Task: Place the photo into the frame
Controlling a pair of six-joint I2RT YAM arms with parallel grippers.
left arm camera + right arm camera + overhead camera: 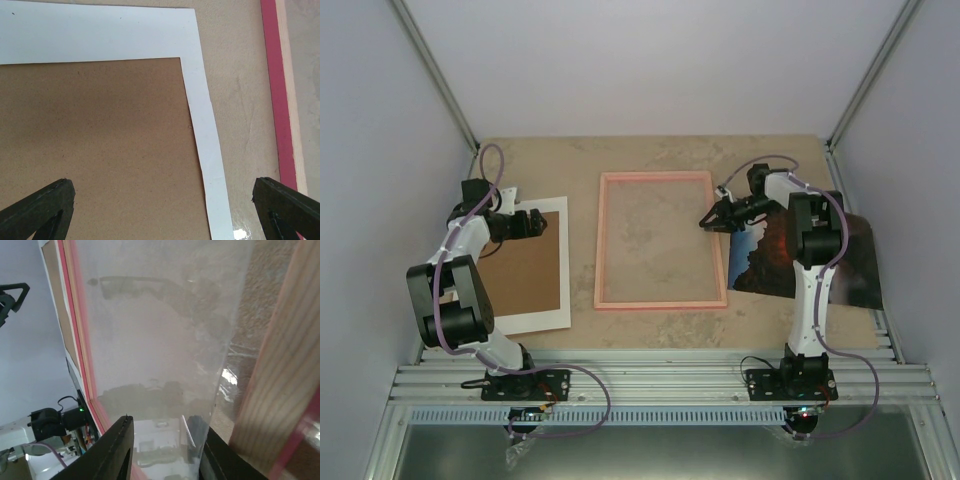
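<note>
I am working inside a pale-walled booth, over a beige stone-patterned table (650,160). The photo (760,268) lies flat on it behind the right gripper (710,222). It sits under that arm's wrist and forearm, which hide its middle, and its dark rocks and red glow show on either side. It is outside the frame (660,301), just beside the rail nearest those jaws. The pink frame lies flat, directly ahead of the right fingertips, which sit at that near rail. Through the right wrist camera I see the two dark fingers partly apart with a clear gap. A clear sheet (160,340), glossy with reflections, runs away from that gap across the frame's opening. Its near edge sits between the fingers, but I cannot tell whether either finger touches it, and nothing looks pinched. Between that sheet and the wood-sided rail, a strip of table shows. Well away on the frame's far side, the left gripper (162,212) hangs with its jaws spread as wide as they go and nothing between them. Below them is a white mat resting on a brown board. The mat's border passes between the fingertips, and the frame's pink edge is just outside one finger.
</note>
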